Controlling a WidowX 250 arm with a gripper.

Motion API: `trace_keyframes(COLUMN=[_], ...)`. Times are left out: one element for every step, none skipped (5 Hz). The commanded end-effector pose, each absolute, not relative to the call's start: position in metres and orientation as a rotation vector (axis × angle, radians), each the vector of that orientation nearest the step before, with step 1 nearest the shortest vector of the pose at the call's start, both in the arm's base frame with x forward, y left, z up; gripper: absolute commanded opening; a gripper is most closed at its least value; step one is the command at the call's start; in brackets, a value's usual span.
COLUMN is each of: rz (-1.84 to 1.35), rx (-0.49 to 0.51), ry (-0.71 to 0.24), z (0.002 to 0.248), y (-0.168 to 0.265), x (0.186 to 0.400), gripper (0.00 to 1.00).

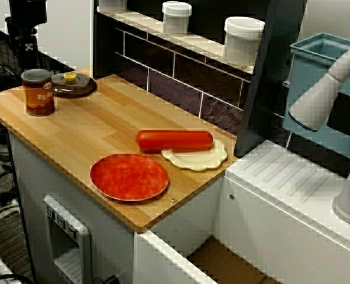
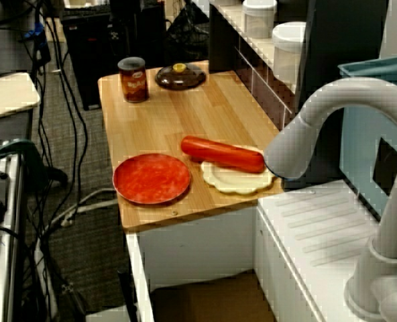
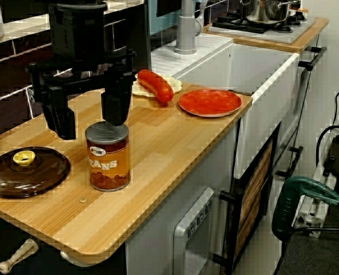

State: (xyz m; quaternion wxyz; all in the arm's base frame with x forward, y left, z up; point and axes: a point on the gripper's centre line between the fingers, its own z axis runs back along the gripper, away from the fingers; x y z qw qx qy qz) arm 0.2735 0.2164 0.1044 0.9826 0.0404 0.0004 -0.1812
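1. Nearest, in the view from the can's end, the wood-grain bench point(image 3: 158, 172) stands on white cabinets. A green power tool point(image 3: 304, 195) sits low, out past its front edge.
2. At the end away from the sink, a brown lid point(image 3: 20, 172) lies flat. Just beside it, toward the front edge, the bean can point(image 3: 107, 160) stands upright.
3. The hand point(image 3: 89, 127) hangs beside the can, on the side away from the sink, spread wide and holding nothing. One finger overlaps the can's top, and I cannot tell whether they touch.
4. Farther on, by the sink-side edge, a red sausage point(image 3: 156, 86) lies across a cream plate point(image 3: 175, 85), hiding part of it. A red plate point(image 3: 209, 102) sits at the front corner.
5. Beyond are the white sink point(image 3: 261, 63), a grey tap point(image 3: 185, 28) and a stove point(image 3: 272, 26), cut off by the frame.
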Motion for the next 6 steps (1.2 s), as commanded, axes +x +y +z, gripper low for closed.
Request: trace_keyframes(rz=[-0.459,-0.505,-0.530,-0.552,-0.587,-0.605], rx=[0.189,0.206,0.209,0.206,0.189,0.141], ry=[0.037,0.068,0.103,0.124,0.146,0.168], z=[0.115,0.110,0.101,0.090,0.081,0.075], y=[0.227,0.231,0.235,0.236,0.238,0.238], x=[0.265,0.262,0.261,0.257,0.259,0.261], gripper=[1.00,1.00,1.00,1.00,1.00,1.00])
